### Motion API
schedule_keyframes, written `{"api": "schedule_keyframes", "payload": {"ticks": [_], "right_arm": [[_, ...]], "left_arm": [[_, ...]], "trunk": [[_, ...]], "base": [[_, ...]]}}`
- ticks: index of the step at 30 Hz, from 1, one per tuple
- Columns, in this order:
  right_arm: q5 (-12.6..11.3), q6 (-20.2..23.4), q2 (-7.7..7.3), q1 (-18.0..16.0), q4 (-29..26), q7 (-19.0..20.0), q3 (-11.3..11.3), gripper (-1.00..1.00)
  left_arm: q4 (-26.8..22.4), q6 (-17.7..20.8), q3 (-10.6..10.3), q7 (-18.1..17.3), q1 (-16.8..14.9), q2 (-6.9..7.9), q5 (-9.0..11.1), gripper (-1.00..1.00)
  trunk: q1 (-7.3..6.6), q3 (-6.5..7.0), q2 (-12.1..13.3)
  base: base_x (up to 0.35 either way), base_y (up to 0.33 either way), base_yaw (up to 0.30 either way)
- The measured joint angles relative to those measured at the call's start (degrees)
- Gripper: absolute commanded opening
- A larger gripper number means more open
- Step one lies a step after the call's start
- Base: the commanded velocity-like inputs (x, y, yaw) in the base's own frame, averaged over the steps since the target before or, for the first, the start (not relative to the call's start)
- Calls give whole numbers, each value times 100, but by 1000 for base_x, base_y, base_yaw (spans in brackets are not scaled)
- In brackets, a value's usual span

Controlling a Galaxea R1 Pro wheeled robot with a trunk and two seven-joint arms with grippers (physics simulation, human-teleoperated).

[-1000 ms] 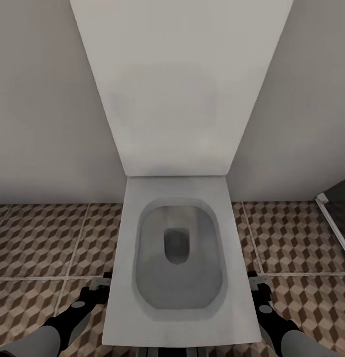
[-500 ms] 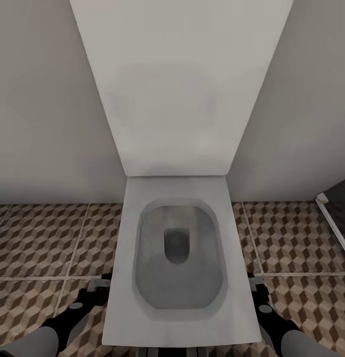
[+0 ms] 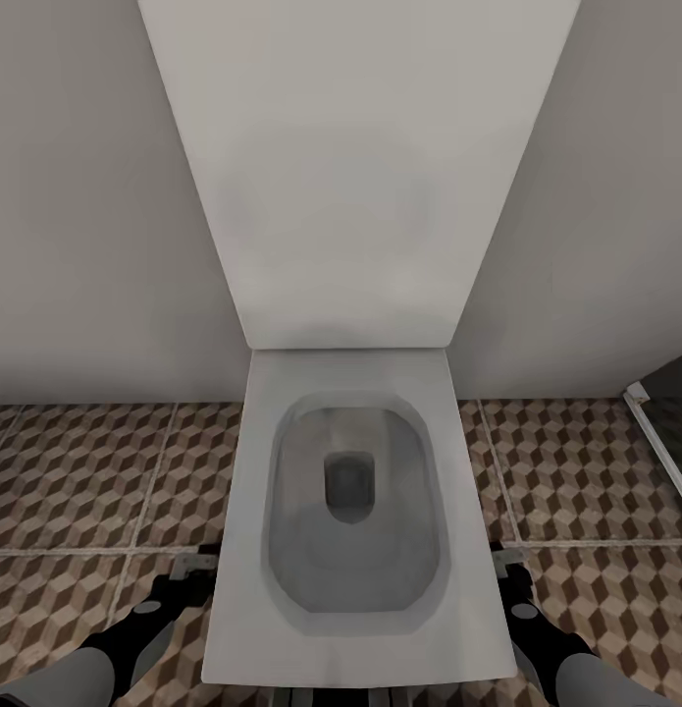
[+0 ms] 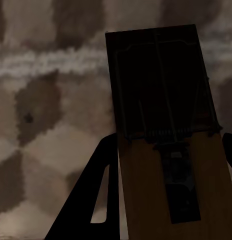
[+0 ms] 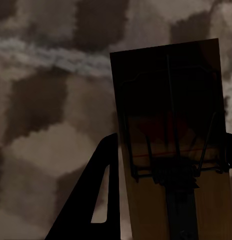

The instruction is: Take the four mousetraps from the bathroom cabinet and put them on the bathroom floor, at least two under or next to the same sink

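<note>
A mousetrap (image 4: pixel 161 150) sits pinched in the left gripper (image 4: pixel 166 200) and another mousetrap (image 5: pixel 171 150) in the right gripper (image 5: pixel 171 200), both above the bathroom floor (image 3: pixel 85 471) flanking the toilet (image 3: pixel 350 511), each likely light, stiff and best held by its wooden edges.

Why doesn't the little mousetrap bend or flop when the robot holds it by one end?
The mousetrap looks like a flat wooden board, so it is probably stiff. It juts out straight past the dark fingers without drooping. Being small and thin, it is likely light, and if released it would probably land flat on the tiled floor rather than roll.
</note>
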Motion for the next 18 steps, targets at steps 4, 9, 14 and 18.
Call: {"api": "schedule_keyframes", "payload": {"ticks": [4,9,14,18], "right_arm": [[-20,4,-15,0,8,-1,-11,-100],[-31,-33,-4,0,106,-5,-15,-100],[-32,-86,14,0,300,-9,-8,-100],[-35,-182,13,0,430,-7,-6,-100]], "left_arm": [[186,-8,-3,-1,0,1,11,-100],[643,-279,-3,-6,0,-26,17,-100],[833,-401,-2,-10,16,-87,26,-100],[864,-436,18,-7,27,-119,52,-100]], "trunk": [[0,0,0],[0,0,0],[0,0,0],[0,0,0]], "base": [[0,0,0],[0,0,0],[0,0,0],[0,0,0]]}}
